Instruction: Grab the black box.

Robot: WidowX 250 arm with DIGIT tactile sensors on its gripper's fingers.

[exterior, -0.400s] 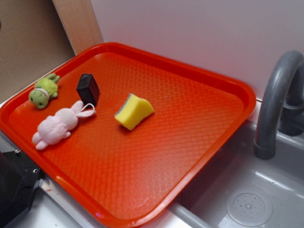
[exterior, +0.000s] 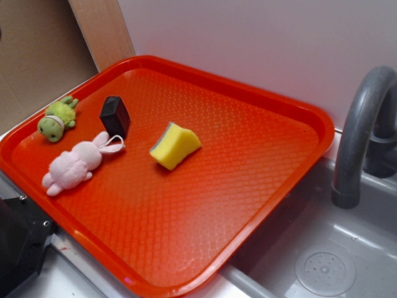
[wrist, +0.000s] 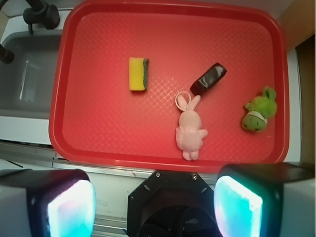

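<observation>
A small play-kitchen mock-up set up for robot trials is suggested. A grey plastic sink (exterior: pixel 347 248) with a moulded drain disc (exterior: pixel 325 270) and a curved grey faucet (exterior: pixel 363 130) (plainly toy-like, all one dull plastic) is seen beside a red cafeteria tray (exterior: pixel 186 236). A plain white wall panel (exterior: pixel 260 43) and a bare wooden board (exterior: pixel 102 28) are placed behind, as in a staged lab corner rather than a lived-in home.
</observation>
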